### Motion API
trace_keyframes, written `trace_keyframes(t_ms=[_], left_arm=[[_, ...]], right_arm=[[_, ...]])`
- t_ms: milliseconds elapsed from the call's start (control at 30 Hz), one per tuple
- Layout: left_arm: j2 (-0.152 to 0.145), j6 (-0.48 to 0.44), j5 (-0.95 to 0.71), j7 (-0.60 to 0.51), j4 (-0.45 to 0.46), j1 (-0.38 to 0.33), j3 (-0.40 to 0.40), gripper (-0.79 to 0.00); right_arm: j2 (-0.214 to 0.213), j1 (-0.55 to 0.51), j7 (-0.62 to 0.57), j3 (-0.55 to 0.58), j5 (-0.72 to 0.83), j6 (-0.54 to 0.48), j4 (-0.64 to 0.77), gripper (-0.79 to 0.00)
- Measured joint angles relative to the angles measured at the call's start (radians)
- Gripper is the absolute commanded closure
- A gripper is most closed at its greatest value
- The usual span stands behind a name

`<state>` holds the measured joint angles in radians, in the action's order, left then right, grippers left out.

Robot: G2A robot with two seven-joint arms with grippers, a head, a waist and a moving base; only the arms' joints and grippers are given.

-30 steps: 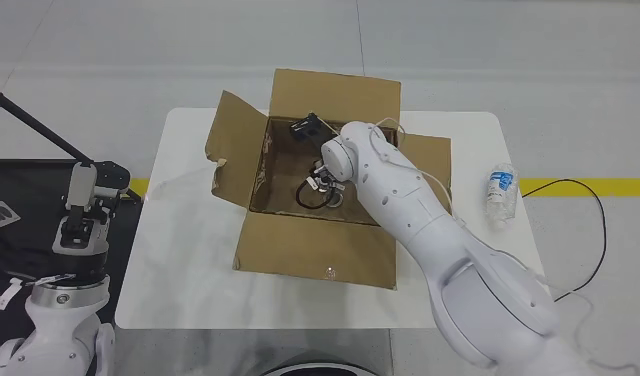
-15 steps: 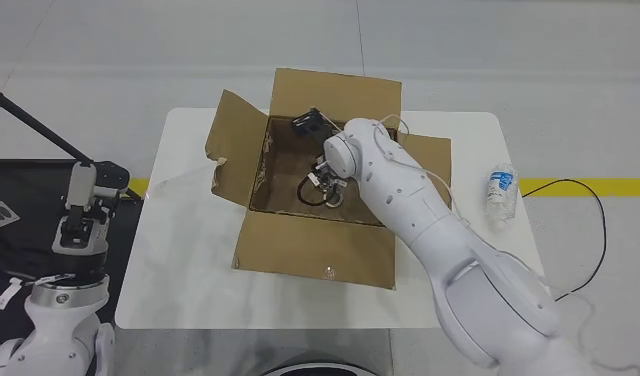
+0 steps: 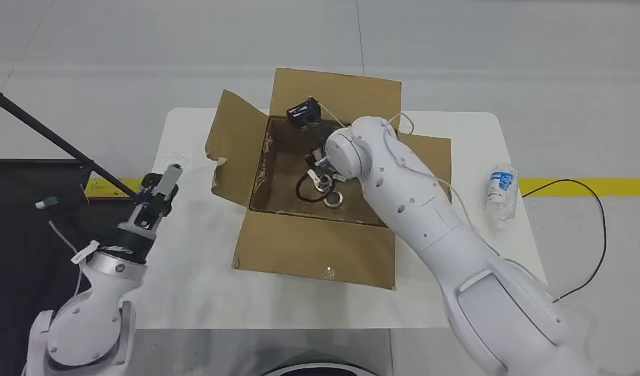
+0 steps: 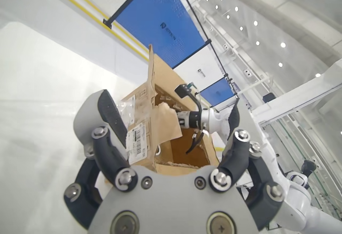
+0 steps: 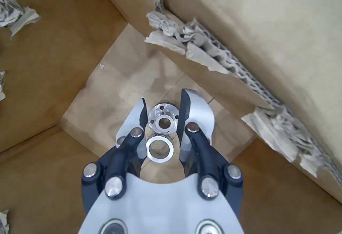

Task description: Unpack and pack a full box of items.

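Two bright metal parts lie on the floor of the open cardboard box (image 3: 312, 248) standing mid-table (image 3: 190, 266): a round flanged hub (image 5: 163, 120) with bolt holes, and a plain ring (image 5: 159, 149) just beside it. My right gripper (image 5: 164, 97) is down inside the box, fingers narrowly apart on either side of the hub. My left gripper (image 4: 171, 103) hangs at the table's left edge, fingers wide, holding nothing.

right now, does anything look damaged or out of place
The cardboard box is damaged: its wall edges are torn ragged and a side flap is ripped. A plastic bottle lies on its side on the table, apart from the box.
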<state>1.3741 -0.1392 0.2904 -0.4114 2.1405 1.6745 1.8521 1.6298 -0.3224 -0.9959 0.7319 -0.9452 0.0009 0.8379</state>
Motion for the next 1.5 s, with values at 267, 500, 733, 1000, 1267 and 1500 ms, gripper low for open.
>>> trace_keyframes(t_ms=[267, 500, 733, 1000, 1267, 1500], left_arm=[[-0.011, 0.016, 0.11, -0.06, -0.02, -0.031, -0.079, -0.631], [-0.019, 0.013, 0.188, -0.059, -0.014, -0.02, -0.106, -0.332], [-0.024, 0.023, 0.232, -0.044, -0.009, -0.01, -0.125, -0.228], [-0.029, 0.026, 0.238, -0.027, 0.016, 0.024, -0.126, -0.185], [-0.035, 0.022, 0.234, -0.013, 0.036, 0.056, -0.121, 0.0], [-0.04, 0.018, 0.233, -0.009, 0.039, 0.068, -0.12, 0.0]], right_arm=[[-0.059, -0.116, -0.055, 0.097, -0.081, 0.012, 0.185, -0.391], [-0.087, -0.183, -0.088, 0.152, -0.123, 0.002, 0.28, -0.385], [-0.095, -0.208, -0.104, 0.174, -0.134, -0.013, 0.311, -0.385], [-0.089, -0.201, -0.134, 0.157, -0.132, -0.039, 0.286, -0.388], [-0.069, -0.171, -0.155, 0.116, -0.113, -0.055, 0.23, -0.397], [-0.054, -0.15, -0.146, 0.094, -0.1, -0.056, 0.191, -0.391]])
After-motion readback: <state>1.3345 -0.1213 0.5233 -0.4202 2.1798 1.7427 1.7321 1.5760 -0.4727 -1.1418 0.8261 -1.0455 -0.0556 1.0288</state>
